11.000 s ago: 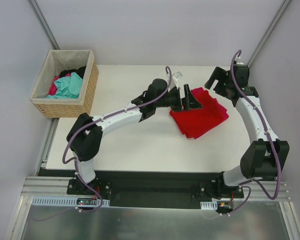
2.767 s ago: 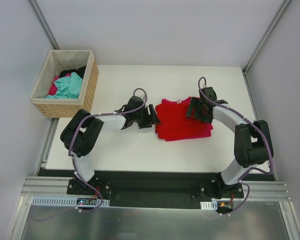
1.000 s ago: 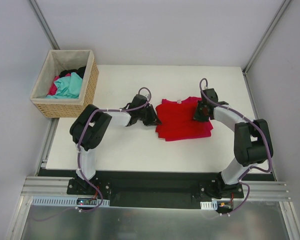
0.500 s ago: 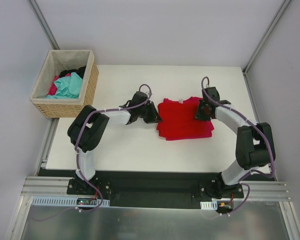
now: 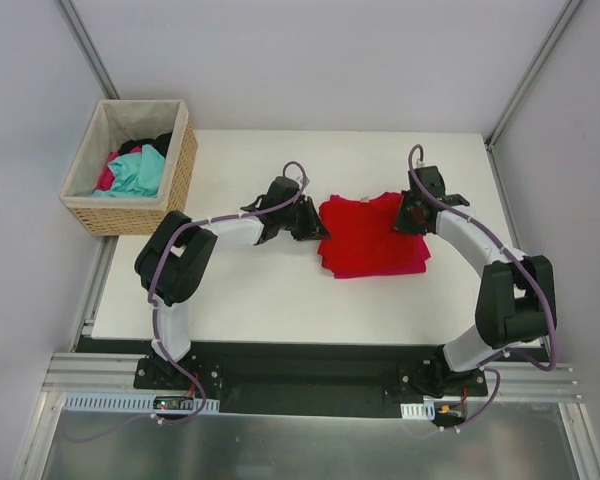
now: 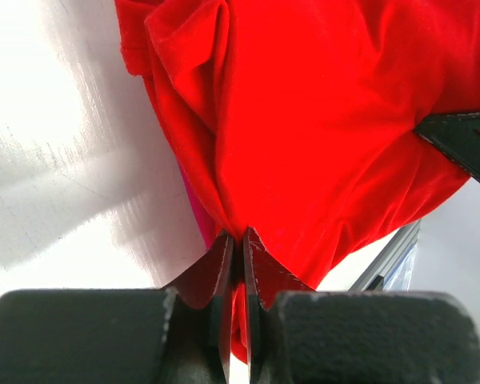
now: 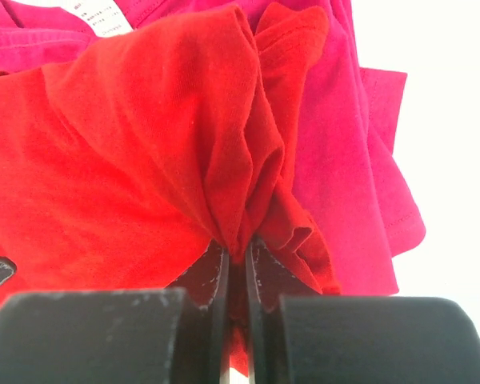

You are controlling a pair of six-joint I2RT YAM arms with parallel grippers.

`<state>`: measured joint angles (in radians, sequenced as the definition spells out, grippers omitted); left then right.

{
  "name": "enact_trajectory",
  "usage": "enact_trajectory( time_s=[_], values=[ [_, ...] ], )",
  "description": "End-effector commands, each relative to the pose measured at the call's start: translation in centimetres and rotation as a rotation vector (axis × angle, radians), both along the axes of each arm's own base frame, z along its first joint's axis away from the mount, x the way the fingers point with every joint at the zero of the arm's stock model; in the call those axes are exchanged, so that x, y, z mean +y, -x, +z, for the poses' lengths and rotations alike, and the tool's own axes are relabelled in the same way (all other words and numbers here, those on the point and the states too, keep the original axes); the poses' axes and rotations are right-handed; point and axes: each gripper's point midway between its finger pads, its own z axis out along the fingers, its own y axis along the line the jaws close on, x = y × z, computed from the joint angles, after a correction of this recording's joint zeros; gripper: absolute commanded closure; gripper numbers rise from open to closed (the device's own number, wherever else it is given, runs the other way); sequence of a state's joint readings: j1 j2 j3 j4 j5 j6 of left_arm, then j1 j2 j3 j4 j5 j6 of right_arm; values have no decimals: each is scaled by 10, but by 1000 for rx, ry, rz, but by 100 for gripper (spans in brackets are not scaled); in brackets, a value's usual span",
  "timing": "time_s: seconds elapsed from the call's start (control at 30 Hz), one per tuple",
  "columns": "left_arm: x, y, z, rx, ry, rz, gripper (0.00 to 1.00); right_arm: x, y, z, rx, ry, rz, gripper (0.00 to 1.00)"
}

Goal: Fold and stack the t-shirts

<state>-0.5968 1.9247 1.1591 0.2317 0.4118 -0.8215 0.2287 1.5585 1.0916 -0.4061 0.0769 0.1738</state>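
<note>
Both hands have crept toward the far side of the desk (image 5: 240, 290) over the last second, and the red t-shirt (image 5: 372, 242) has shifted slightly to the right with them. Left hand (image 6: 240, 237) has its fingers pressed together on a pinch of the red t-shirt's (image 6: 328, 120) edge, low against the white surface; from above it (image 5: 312, 226) sits at the cloth's left side. Right hand (image 7: 238, 250) is likewise clamped on a gathered bunch of the red t-shirt (image 7: 120, 152), whose folds rise out of the grip; from above it (image 5: 408, 213) sits at the cloth's far right corner. Beneath the red one lies the magenta-pink t-shirt (image 7: 360, 152), showing past its right edge, with a white neck label (image 7: 104, 19) at the top, and as a thin sliver (image 6: 194, 210) in the left wrist view. Both shirts lie on the desk between the two arms. A wicker basket (image 5: 180, 175) with teal and pink clothes (image 5: 138, 172) stands at the far left corner.
</note>
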Motion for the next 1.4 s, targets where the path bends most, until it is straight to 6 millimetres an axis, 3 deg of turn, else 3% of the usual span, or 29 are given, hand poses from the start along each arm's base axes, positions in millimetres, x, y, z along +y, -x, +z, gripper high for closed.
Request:
enact_trajectory(
  time_s=[0.0, 0.27, 0.4, 0.73, 0.93, 1.3, 1.37],
  values=[
    [-12, -3, 42, -86, 52, -38, 100, -9, -13, 40, -100, 17, -19, 99],
    [-18, -3, 44, -87, 56, -46, 100, -18, -12, 53, -127, 24, -39, 99],
    [-27, -2, 47, -88, 61, -65, 100, -25, -9, 50, -119, 25, -51, 99],
    [-42, 4, 32, -62, 45, -91, 100, -35, -3, 42, -108, 20, -73, 99],
    [-40, 7, 21, -45, 28, -85, 100, -32, 1, 27, -81, 4, -69, 99],
    [-30, 6, -14, -28, -30, -44, 100, -36, 4, -22, 20, 36, -85, 99],
    [-27, 4, -21, -27, -44, -33, 88, -37, 3, -25, 27, 47, -86, 97]
  ],
)
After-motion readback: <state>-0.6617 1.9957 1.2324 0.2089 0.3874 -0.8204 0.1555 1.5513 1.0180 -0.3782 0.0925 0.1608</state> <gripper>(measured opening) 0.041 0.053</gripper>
